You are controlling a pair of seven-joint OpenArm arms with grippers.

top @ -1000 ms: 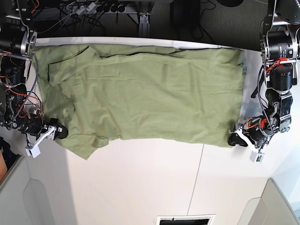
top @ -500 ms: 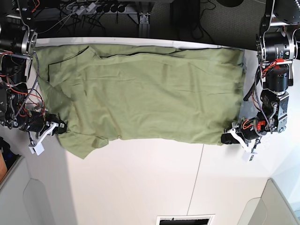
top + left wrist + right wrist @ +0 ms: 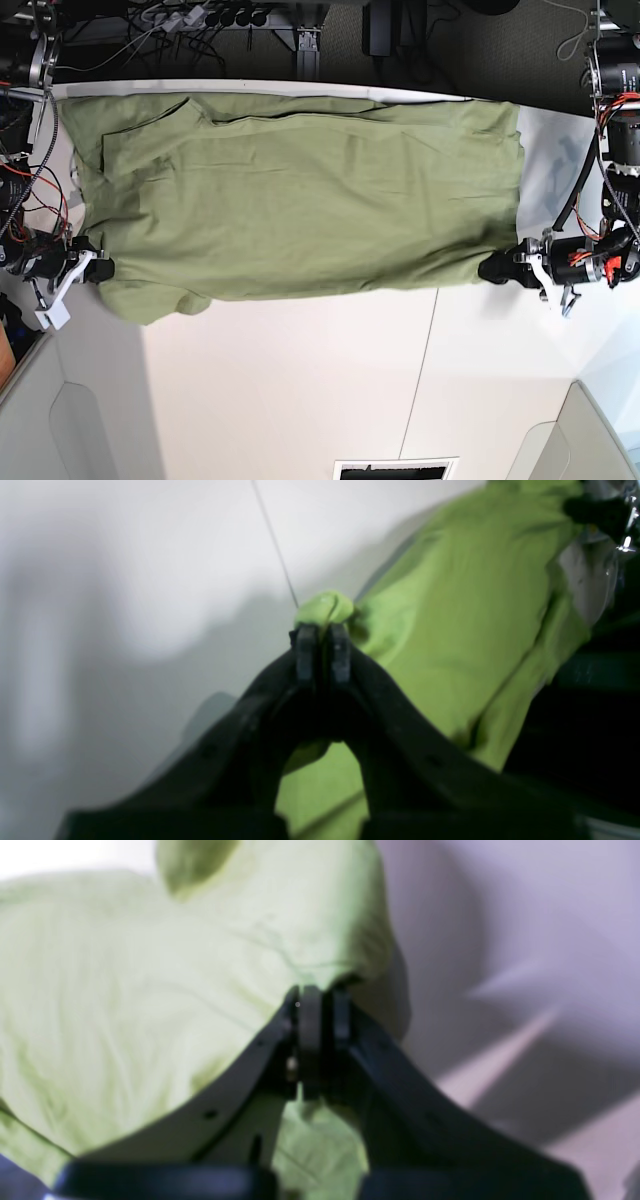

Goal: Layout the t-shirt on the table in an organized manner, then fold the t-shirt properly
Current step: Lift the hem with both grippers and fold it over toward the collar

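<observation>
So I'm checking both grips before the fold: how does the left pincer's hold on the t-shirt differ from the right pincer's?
The left pincer pinches a corner at the shirt's straight hem end; the right pincer holds the edge at the sleeve end. In the wrist views, a small bunch of cloth pokes past the left pincer's tips, while cloth drapes over the right pincer's. Both are shut on the t-shirt, at the edge lying over the table.
</observation>
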